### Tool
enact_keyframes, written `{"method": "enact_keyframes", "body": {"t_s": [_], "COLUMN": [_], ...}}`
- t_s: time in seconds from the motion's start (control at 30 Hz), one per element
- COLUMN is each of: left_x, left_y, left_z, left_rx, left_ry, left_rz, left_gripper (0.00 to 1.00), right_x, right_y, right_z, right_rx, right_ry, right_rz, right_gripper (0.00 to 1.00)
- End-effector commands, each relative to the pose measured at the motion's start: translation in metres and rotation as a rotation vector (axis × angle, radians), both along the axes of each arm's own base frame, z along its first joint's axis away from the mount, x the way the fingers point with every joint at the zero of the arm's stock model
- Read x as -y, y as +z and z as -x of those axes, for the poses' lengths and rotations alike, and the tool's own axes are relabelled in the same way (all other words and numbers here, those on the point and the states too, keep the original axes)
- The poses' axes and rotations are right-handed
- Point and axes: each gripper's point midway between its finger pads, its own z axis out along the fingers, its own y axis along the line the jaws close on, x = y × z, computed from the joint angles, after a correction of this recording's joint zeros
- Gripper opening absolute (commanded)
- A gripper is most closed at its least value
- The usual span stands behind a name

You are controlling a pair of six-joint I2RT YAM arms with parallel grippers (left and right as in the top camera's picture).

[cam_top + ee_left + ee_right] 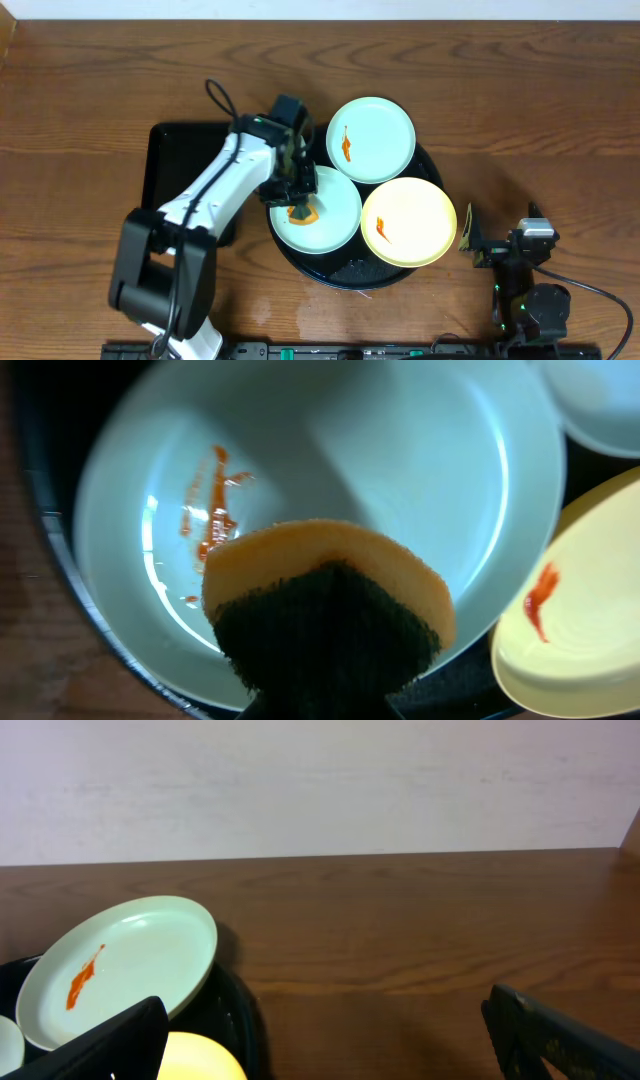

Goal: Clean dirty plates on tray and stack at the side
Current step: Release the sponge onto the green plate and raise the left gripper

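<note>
Three dirty plates lie on the round black tray (345,276). The far one is a mint plate (371,140) with an orange smear. The pale yellow plate (408,222) also bears a smear. My left gripper (297,192) hovers over the near-left mint plate (330,215), shut on a sponge (302,213). In the left wrist view the sponge (330,610), yellow with a dark scrub face, sits just over this plate (400,460), beside orange streaks (210,510). My right gripper (472,243) is held above the table right of the tray, open, with bare wood between its fingers (110,1042).
A smaller rectangular black tray (175,170) lies left of the round tray, partly under my left arm. Brown wood tabletop (540,130) stretches right of and behind the tray. The right wrist view shows the far mint plate (120,965) and a pale wall beyond the table edge.
</note>
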Motion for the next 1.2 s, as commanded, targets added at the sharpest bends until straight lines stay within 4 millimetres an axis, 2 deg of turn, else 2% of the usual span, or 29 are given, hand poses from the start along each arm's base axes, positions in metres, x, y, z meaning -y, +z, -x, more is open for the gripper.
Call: {"method": "enact_keyframes", "body": {"t_s": [0.0,0.13,0.23,0.4,0.47,0.5,0.6,0.7,0.87,0.97,1.03,1.17], "left_x": [0.009,0.023,0.02,0.013,0.013,0.013,0.013,0.011,-0.006,-0.028,-0.048,-0.094], "left_y": [-0.006,-0.006,-0.007,-0.009,-0.008,-0.008,-0.003,0.018,0.09,0.132,0.152,0.17], "left_z": [0.004,0.0,-0.003,-0.005,-0.005,-0.005,-0.009,-0.015,-0.034,-0.042,-0.041,-0.031], "left_rx": [-0.006,0.038,0.058,0.068,0.068,0.069,0.081,0.1,0.213,0.32,0.374,0.41], "left_ry": [-0.027,-0.06,-0.062,-0.058,-0.058,-0.058,-0.061,-0.046,0.02,0.066,0.116,0.22], "left_rz": [-0.017,0.002,-0.023,-0.061,-0.061,-0.061,-0.056,-0.047,-0.005,0.024,0.024,-0.063], "left_gripper": [0.08,0.09,0.13,0.33,0.57,0.62,0.62,0.61,0.61,0.62,0.62,0.67], "right_x": [0.002,0.002,0.002,0.002,0.002,0.002,0.002,0.002,0.002,0.002,0.002,0.002], "right_y": [0.0,0.0,0.0,0.0,0.0,0.0,0.0,0.0,0.0,0.0,0.0,0.0], "right_z": [0.0,0.0,0.0,0.0,0.0,0.0,0.0,0.0,0.0,0.0,0.0,0.0], "right_rx": [0.0,0.0,0.0,0.0,0.0,0.0,0.0,0.0,0.0,0.0,0.0,0.0], "right_ry": [-0.01,-0.01,-0.011,-0.01,-0.01,-0.01,-0.011,-0.01,-0.01,-0.01,-0.01,-0.01], "right_rz": [0.012,0.012,0.012,0.012,0.012,0.012,0.012,0.012,0.012,0.012,0.012,0.012], "right_gripper": [0.99,0.99,0.99,0.99,0.99,0.99,0.99,0.99,0.99,0.99,0.99,0.99]}}
